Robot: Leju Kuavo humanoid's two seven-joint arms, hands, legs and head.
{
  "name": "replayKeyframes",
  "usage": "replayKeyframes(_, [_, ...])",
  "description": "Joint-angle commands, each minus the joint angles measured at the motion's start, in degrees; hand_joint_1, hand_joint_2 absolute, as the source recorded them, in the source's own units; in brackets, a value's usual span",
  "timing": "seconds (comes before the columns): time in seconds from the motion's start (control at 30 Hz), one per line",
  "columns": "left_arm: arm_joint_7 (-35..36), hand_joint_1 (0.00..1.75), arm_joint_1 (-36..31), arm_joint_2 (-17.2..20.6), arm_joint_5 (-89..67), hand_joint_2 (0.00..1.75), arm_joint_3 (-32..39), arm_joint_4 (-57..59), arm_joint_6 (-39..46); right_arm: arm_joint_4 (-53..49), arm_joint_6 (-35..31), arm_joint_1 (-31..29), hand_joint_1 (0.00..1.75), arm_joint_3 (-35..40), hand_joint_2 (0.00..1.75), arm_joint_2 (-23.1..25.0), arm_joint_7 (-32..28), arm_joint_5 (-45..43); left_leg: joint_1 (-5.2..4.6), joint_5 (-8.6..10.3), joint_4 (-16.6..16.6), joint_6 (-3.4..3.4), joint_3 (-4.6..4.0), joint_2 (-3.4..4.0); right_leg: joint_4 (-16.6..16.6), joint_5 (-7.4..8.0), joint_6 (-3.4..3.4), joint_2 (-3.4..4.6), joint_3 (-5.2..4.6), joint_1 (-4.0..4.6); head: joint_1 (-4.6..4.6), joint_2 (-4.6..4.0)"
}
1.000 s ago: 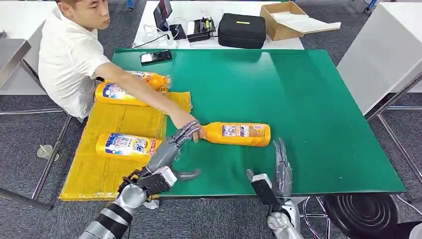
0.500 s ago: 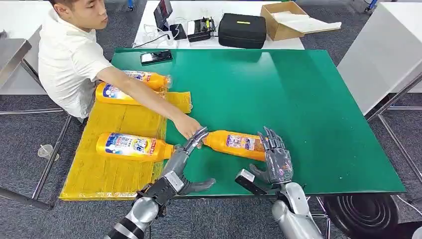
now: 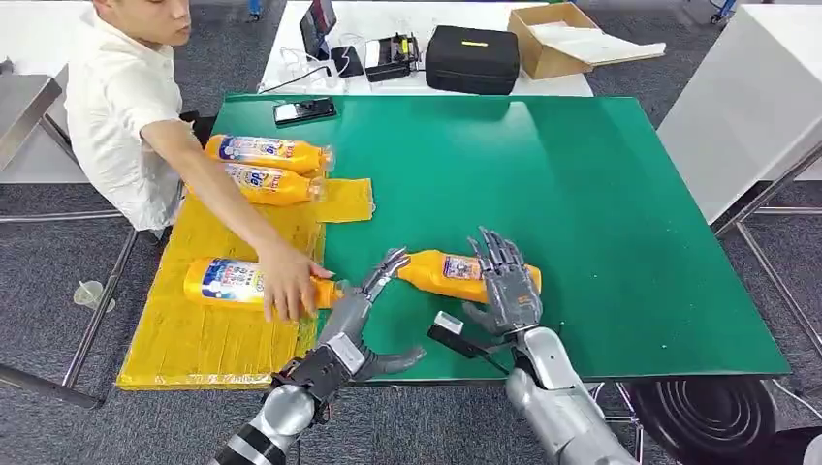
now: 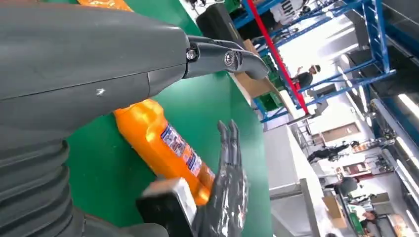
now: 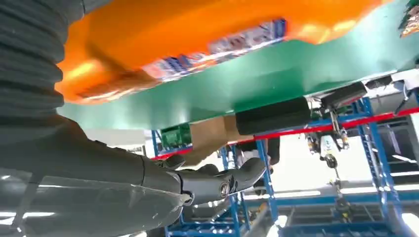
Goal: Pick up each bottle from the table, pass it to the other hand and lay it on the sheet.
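Note:
An orange bottle [image 3: 441, 272] lies on its side on the green table [image 3: 601, 194], cap pointing left. My right hand [image 3: 504, 288] lies over its base end with fingers spread and thumb apart from it; up close the bottle [image 5: 197, 34] sits just off the palm of that hand [image 5: 74, 163]. My left hand [image 3: 354, 325] is open, its fingertips just short of the cap. The left wrist view shows the bottle [image 4: 163, 143] with the right hand [image 4: 225, 197] behind it. On the yellow sheet [image 3: 223, 339] lie three more bottles, the nearest one [image 3: 233, 281] under a person's hand [image 3: 291, 291].
The person [image 3: 116, 97] sits at the table's left side, arm reaching across the sheet. Two bottles [image 3: 267, 152] lie at the sheet's far end. A phone [image 3: 303, 110] is on the table's far left; a black case [image 3: 472, 58] and cardboard box [image 3: 553, 39] stand beyond.
My right hand has moved forward and now lies over the bottle's base. The person's hand left the bottle's neck and went to the nearest bottle on the sheet. The bottle stayed roughly in place.

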Motion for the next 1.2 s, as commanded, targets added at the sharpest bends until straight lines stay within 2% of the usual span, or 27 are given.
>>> replayKeyframes(0.03, [2.32,0.00,-1.76,0.35,-0.62,1.75,-1.18,4.18,0.03,10.44,6.82,-5.90,0.00,4.02,1.75,-0.44,2.83,-3.63,0.03,-0.10,-0.01,0.00,0.19,0.17,-0.05,-0.05,-0.17,0.09,0.17,0.06,0.02,0.00])
replayKeyframes(0.13, [3.08,0.00,-2.00,0.12,-0.76,1.75,-1.15,4.93,-0.18,13.35,10.30,-6.94,0.00,4.48,1.75,-0.42,5.29,-3.85,0.04,-0.17,0.02,0.00,0.33,0.24,-0.05,-0.10,-0.27,0.12,0.31,0.09,0.02,0.00])
replayKeyframes(0.23, [3.69,0.00,-2.07,0.14,-0.81,1.75,-0.87,4.79,-0.50,14.88,12.60,-8.36,0.00,4.57,1.75,-0.62,8.61,-3.53,0.01,-0.04,-0.01,-0.01,0.07,0.11,-0.03,-0.02,-0.13,0.05,0.06,0.03,0.02,0.00])
replayKeyframes(0.4, [4.50,0.00,-1.22,0.54,-1.36,1.75,-0.48,4.03,-0.78,11.85,16.53,-6.92,0.00,4.18,1.75,-0.01,11.80,-4.38,0.02,-0.06,-0.02,-0.01,0.13,0.15,-0.04,-0.02,-0.17,0.07,0.09,0.05,0.02,0.00])
replayKeyframes(0.47, [4.88,0.00,-0.85,0.52,-2.05,1.75,-0.01,3.65,-0.74,9.15,19.49,-5.63,0.00,4.99,1.75,-0.64,14.42,-3.88,0.10,-0.23,0.08,-0.03,0.40,0.32,0.00,-0.15,-0.46,0.11,0.37,0.19,0.02,0.00])
replayKeyframes(0.5, [5.02,0.00,-0.63,0.44,-2.29,1.75,0.24,3.53,-0.74,8.36,20.67,-5.22,0.00,5.22,1.75,-1.03,15.26,-4.06,0.04,-0.07,-0.02,-0.01,0.18,0.10,-0.05,-0.06,-0.20,-0.01,0.18,0.08,0.02,0.00])
replayKeyframes(0.53, [5.13,0.00,-0.44,0.39,-2.42,1.75,0.44,3.40,-0.68,7.96,21.64,-5.03,0.00,5.32,1.75,-1.42,15.83,-4.26,0.05,-0.10,-0.01,0.00,0.23,0.14,-0.05,-0.07,-0.24,0.03,0.23,0.10,0.02,0.00])
replayKeyframes(0.73, [5.13,0.00,-0.35,0.43,-2.42,1.75,0.45,3.41,-0.68,7.98,21.72,-5.07,0.00,5.26,1.75,-1.78,15.78,-4.25,0.04,-0.04,-0.03,0.00,0.39,0.04,-0.07,-0.04,-0.19,-0.06,0.39,0.07,0.02,0.00])
replayKeyframes(0.83, [5.28,0.00,0.31,0.10,-2.40,1.75,1.35,2.99,-0.58,7.98,23.84,-5.55,0.03,5.52,1.75,-2.81,18.08,-3.91,0.05,-0.03,-0.02,0.00,0.40,0.06,-0.06,-0.02,-0.23,-0.04,0.39,0.09,0.02,0.00])
replayKeyframes(0.87, [5.36,0.00,0.52,-0.02,-2.34,1.75,1.65,2.97,-0.58,8.06,24.94,-5.73,1.29,5.72,1.75,-3.13,19.20,-3.52,0.03,-0.01,-0.02,0.01,0.38,0.03,-0.06,0.00,-0.15,-0.04,0.36,0.06,0.02,0.00])
replayKeyframes(0.9, [5.44,0.00,0.73,-0.17,-2.34,1.75,1.88,3.10,-0.57,8.36,27.01,-6.00,1.75,5.79,1.75,-3.55,20.71,-3.19,0.04,-0.02,-0.02,0.02,0.40,0.05,-0.07,0.00,-0.19,-0.05,0.38,0.08,0.02,0.00])
replayKeyframes(1.1, [5.52,0.00,1.35,-0.90,-2.23,1.75,3.13,3.50,-0.57,6.04,31.95,-6.39,1.75,6.01,1.75,-5.29,22.67,-3.99,0.02,0.07,-0.01,0.09,0.46,-0.03,-0.07,0.02,-0.07,-0.08,0.44,0.04,0.02,0.00])
replayKeyframes(1.13, [5.48,0.00,1.45,-0.96,-2.13,1.75,3.23,3.50,-0.53,5.98,32.04,-6.38,1.75,5.86,1.75,-5.44,22.64,-4.18,0.06,0.03,0.03,0.10,0.47,0.03,-0.09,0.00,-0.25,-0.11,0.49,0.12,0.02,0.00])
replayKeyframes(1.2, [5.16,0.00,1.59,-0.97,-1.90,1.75,3.29,3.63,-0.55,5.27,33.05,-5.61,1.75,3.38,1.75,-5.49,19.79,-8.72,0.05,0.08,-0.02,0.12,0.52,-0.02,-0.12,0.01,-0.19,-0.12,0.54,0.09,0.04,0.00])
